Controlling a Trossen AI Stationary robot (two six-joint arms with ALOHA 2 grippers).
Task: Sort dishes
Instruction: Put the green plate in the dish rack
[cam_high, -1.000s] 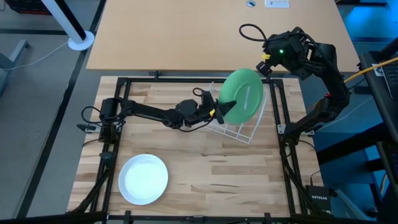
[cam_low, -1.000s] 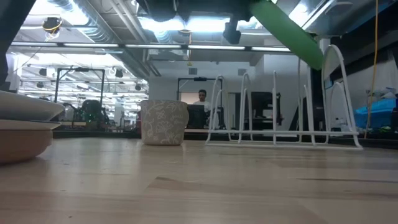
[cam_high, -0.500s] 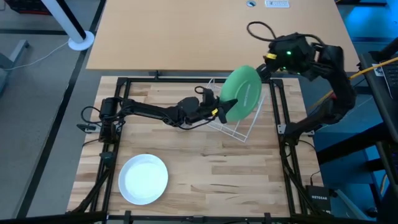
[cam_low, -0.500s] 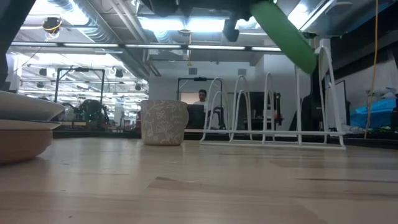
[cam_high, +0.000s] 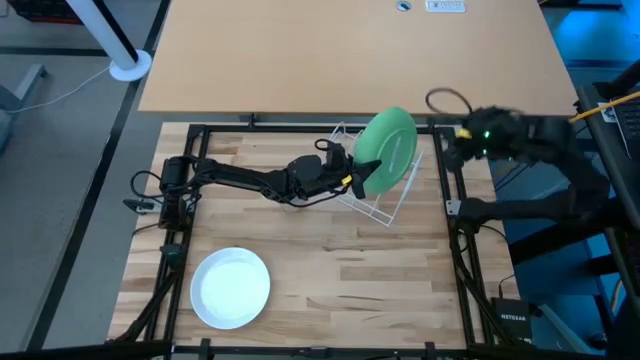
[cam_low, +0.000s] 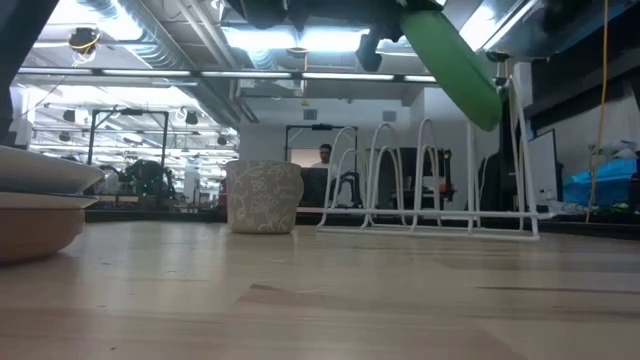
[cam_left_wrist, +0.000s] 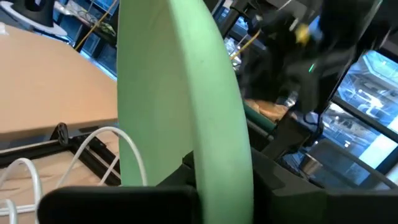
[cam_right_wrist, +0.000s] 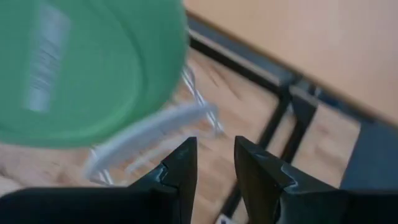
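A green plate (cam_high: 386, 150) stands tilted on edge over the white wire rack (cam_high: 375, 195) by the table's far edge. In the low view the green plate (cam_low: 450, 60) slants above the rack's loops (cam_low: 425, 175). My left gripper (cam_high: 352, 181) is shut on the plate's near-left rim. My right gripper (cam_high: 455, 138) is off to the plate's right, open with a small gap (cam_right_wrist: 214, 163) and holding nothing. A white plate (cam_high: 232, 287) lies flat near the table's near left corner. The low view shows stacked plates (cam_low: 30, 205) at its left edge. My left gripper pinches the green plate's rim (cam_left_wrist: 217, 155) between its two fingers, one finger (cam_left_wrist: 118, 202) on each face. It comes level from the table's left. The plate is tilted on edge above the rack. Whether its lower edge touches the rack wires, I cannot tell.
A small grey patterned cup (cam_low: 264, 197) stands on the table to the left of the rack in the low view. A black frame (cam_high: 300, 128) rims the wooden table. A person (cam_low: 323, 155) sits far back in the room. Bare wood (cam_high: 350, 280) lies to the right of the white plate.
My right gripper has come down and toward the near side, to the right of the green plate. My left gripper has barely moved, and the plate has tipped steeper. The rack has slid slightly left.
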